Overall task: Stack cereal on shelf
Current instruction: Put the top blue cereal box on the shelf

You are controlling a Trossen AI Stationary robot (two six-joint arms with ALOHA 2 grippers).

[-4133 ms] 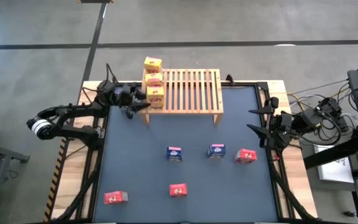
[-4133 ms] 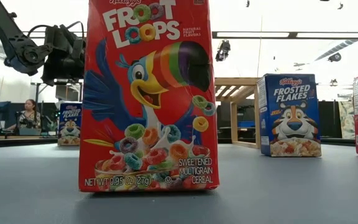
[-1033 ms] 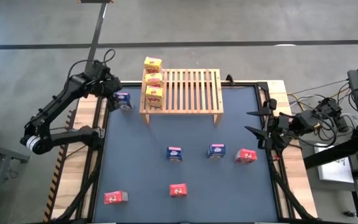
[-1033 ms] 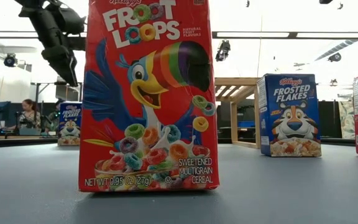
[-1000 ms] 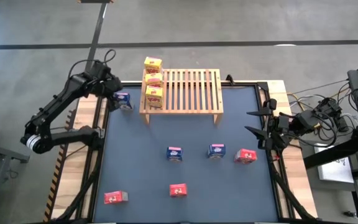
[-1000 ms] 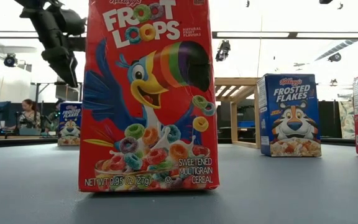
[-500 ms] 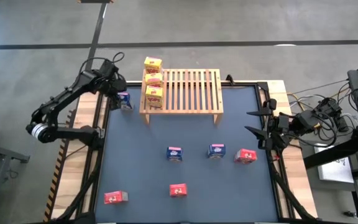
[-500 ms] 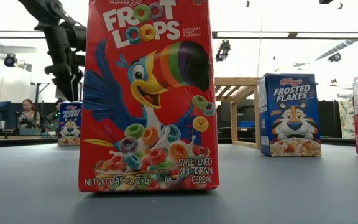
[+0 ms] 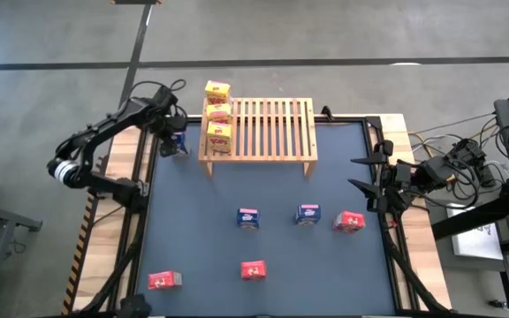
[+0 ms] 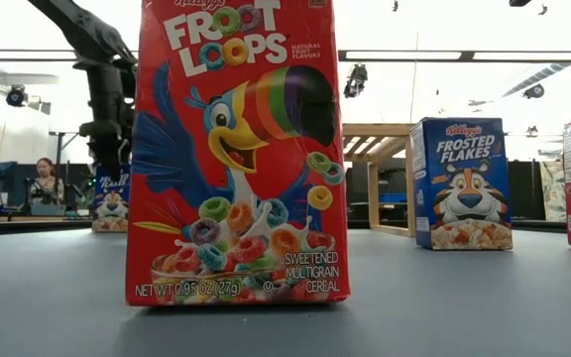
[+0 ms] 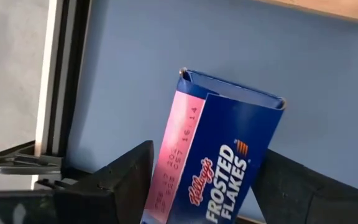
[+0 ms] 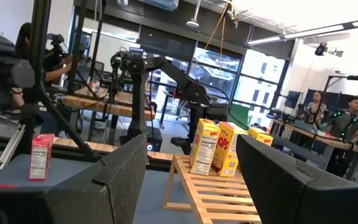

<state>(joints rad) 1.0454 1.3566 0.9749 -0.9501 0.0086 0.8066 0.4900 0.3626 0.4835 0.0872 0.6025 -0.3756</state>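
A blue cereal box (image 9: 178,147) stands on the mat just left of the wooden slatted shelf (image 9: 268,128). My left gripper (image 9: 173,134) points down over the box, open, with one finger on each side (image 11: 222,162). In the low view the gripper (image 10: 109,159) covers the top of the box (image 10: 112,203). Three yellow boxes (image 9: 219,113) stand in a row on the shelf's left end. Two blue boxes (image 9: 248,217) (image 9: 307,214) and three red boxes (image 9: 349,222) (image 9: 253,270) (image 9: 164,280) stand on the mat. My right gripper (image 9: 365,181) waits open at the table's right edge. My left gripper straddles the blue box's upper part (image 11: 185,124) from above, pointing down. The box stands on the mat, turned a little askew between the fingers (image 11: 123,180). I cannot tell whether the fingers touch its sides.
The shelf's slats right of the yellow boxes (image 12: 216,146) are bare. A red box (image 10: 236,149) stands close before the low camera and hides much of the table. The shelf's left leg (image 9: 207,163) is close to the left gripper. People sit in the room behind.
My left gripper has moved away from the shelf and come down over the blue box, turning until its fingers point down. The box has stayed where it was. The right arm has kept still.
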